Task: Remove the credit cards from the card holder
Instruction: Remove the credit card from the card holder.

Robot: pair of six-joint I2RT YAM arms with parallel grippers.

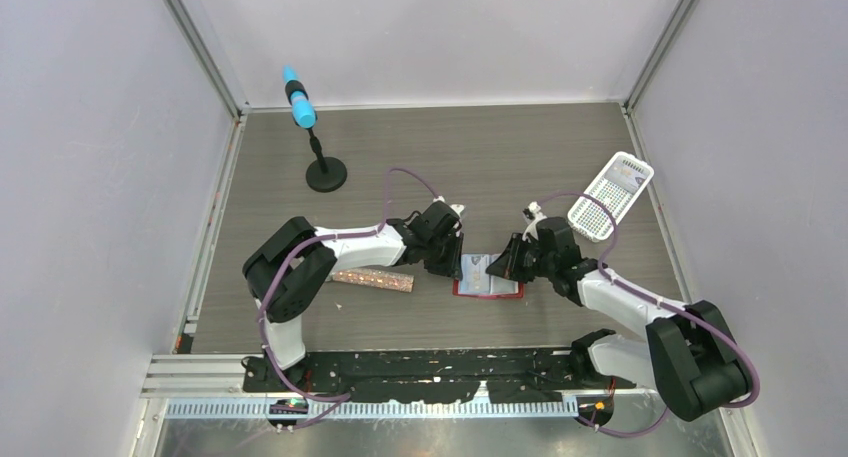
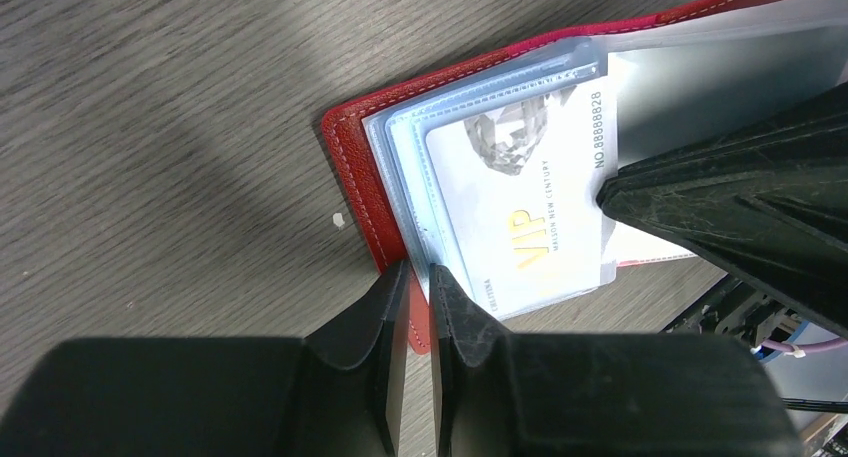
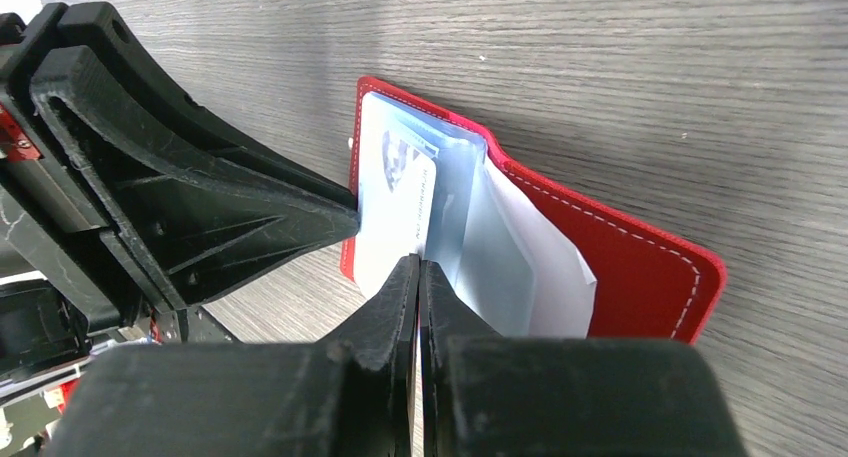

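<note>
The red card holder [image 1: 487, 289] lies open on the table between both arms. My left gripper [image 2: 420, 277] is shut on the holder's near-left edge, pinching the red cover and the light blue pockets [image 2: 400, 167]. A white credit card [image 2: 520, 207] with gold "VIP" print sits in the top pocket. My right gripper [image 3: 418, 269] is shut on that card's [image 3: 395, 202] edge at the pocket mouth. More pale blue pockets [image 3: 500, 267] fan open beside it over the red cover [image 3: 640, 277]. The right gripper's dark fingers [image 2: 730, 207] show in the left wrist view.
A glittery pink-brown tube [image 1: 372, 278] lies left of the holder under the left arm. A white perforated basket [image 1: 610, 195] sits at the back right. A black stand with a blue-capped post [image 1: 322, 167] stands at the back left. Walls enclose the table.
</note>
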